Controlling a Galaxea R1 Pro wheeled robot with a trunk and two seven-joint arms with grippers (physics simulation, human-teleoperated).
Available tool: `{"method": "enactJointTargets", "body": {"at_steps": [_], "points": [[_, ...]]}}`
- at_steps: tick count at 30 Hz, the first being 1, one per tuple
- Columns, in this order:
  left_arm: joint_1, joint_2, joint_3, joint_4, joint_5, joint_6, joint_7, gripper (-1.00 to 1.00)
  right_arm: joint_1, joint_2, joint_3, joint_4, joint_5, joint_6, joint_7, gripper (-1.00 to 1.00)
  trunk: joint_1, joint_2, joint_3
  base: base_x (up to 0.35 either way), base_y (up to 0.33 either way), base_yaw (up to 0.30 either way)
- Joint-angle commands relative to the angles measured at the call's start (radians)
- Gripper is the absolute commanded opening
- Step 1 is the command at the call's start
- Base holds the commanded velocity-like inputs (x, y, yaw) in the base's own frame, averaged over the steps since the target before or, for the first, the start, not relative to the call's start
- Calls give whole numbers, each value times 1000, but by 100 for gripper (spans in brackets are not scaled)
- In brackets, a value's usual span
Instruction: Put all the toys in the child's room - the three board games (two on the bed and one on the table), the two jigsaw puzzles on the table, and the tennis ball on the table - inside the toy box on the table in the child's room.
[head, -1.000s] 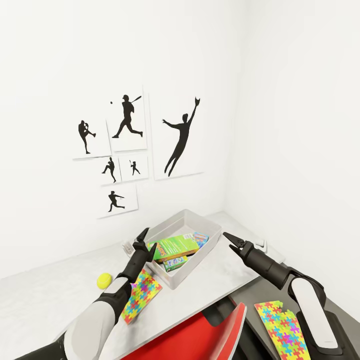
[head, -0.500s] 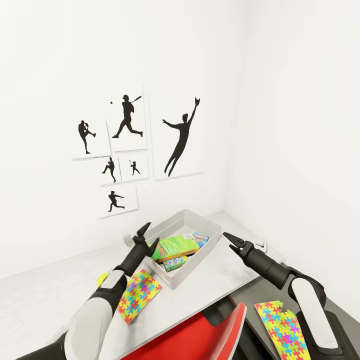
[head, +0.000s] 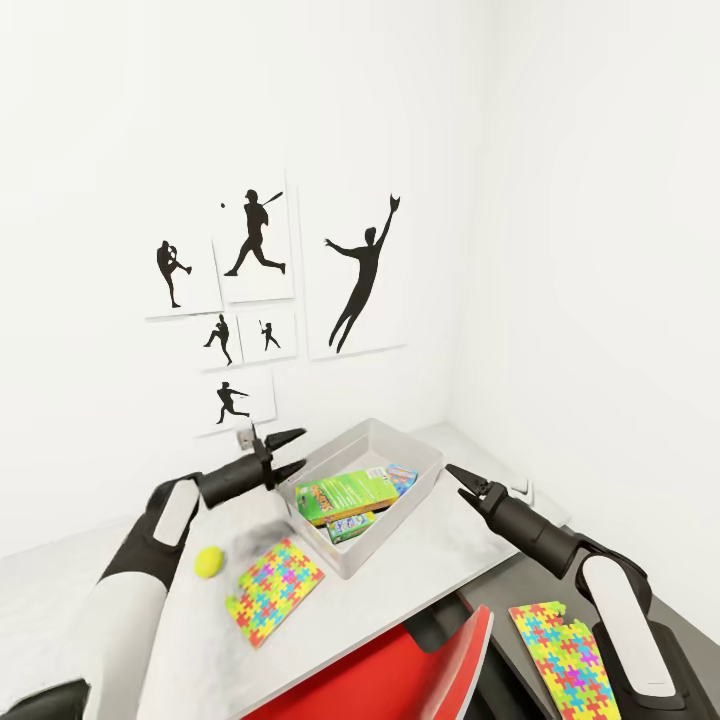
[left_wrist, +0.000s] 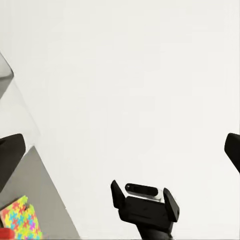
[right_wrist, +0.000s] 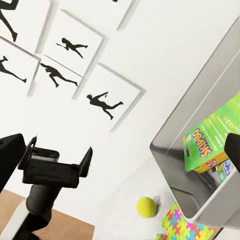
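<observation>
**Tennis ball and puzzles left outside the bin**

The tennis ball, a small yellow-green fuzzy sphere (head: 209, 561), sits on the white-topped table (head: 420, 570), just beside the thin flat multicoloured jigsaw puzzle square (head: 274, 590) and near the shallow light grey toy box (head: 418, 458). I judge it light, slightly springy and apt to roll, so a pinch across its middle from above looks safest. The puzzle is thin and probably flimsy (its knobbly edge lies flat on the tabletop), so it likely needs a grip at a corner or edge, perhaps after sliding it to the table's rim. A second puzzle square (head: 566, 661) lies on the lower dark grey side desk (head: 505, 590), partly behind the right arm. Inside the toy box lie green and blue printed board game boxes (head: 352, 496), stiff and easy to hold by their long edges.

The left gripper (head: 292, 454) hovers beside the box's far left corner, fingers spread with nothing between them. The right gripper (head: 458, 478) hangs near the box's right side, fingers likewise apart and empty.

The right wrist view looks at the box from its side, showing the ball (right_wrist: 146, 206) beyond its wall and the left gripper (right_wrist: 56, 156) from the front, plainly agape. The left wrist view shows the right gripper (left_wrist: 144, 194) head-on against the white wall (left_wrist: 130, 80).
</observation>
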Motion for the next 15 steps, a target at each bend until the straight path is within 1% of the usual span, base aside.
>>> {"method": "enactJointTargets", "body": {"at_steps": [1,3,4,5,6,8,9,10,11,12,13,15], "points": [[-1,16,-18,-7,-6,5,-7,100,-1,0,-2,0,3,5,5,100,0,-2,-2,0,0,0],[-1,45,-54,-16,-3,8,-9,100,-1,-1,-2,-1,3,5,5,100,0,-2,-2,0,0,0],[-1,70,-86,-22,-1,9,-9,100,-1,-1,-2,-2,3,5,6,100,0,-2,-2,0,0,0],[-1,80,-101,-24,-1,10,-10,100,-1,0,-2,-3,3,5,6,100,0,-2,-2,0,0,0],[-1,94,-129,-27,0,11,-10,100,-1,0,-2,-3,3,5,6,100,0,-2,-2,0,0,0],[-1,105,-156,-29,0,12,-11,100,-1,1,-2,-4,3,5,6,100,0,-2,-2,0,0,0],[-1,114,-177,-30,-1,12,-11,100,-2,1,-2,-5,3,5,5,100,0,-2,-2,0,0,0],[-1,119,-185,-31,-2,13,-11,100,-2,1,-2,-5,3,5,5,100,0,-2,-2,0,0,0],[0,131,-196,-30,0,13,-11,100,-2,1,-3,-4,4,5,4,100,0,-2,-2,0,0,0],[1,137,-200,-29,1,12,-11,100,-1,0,-3,-4,4,5,4,100,0,-2,-2,0,0,0],[6,149,-204,-27,3,12,-11,100,-1,-1,-4,-3,4,5,4,100,0,-2,-2,0,0,0],[16,161,-206,-26,3,12,-11,100,-1,-3,-6,-3,4,5,4,100,0,-2,-2,0,0,0]]}}
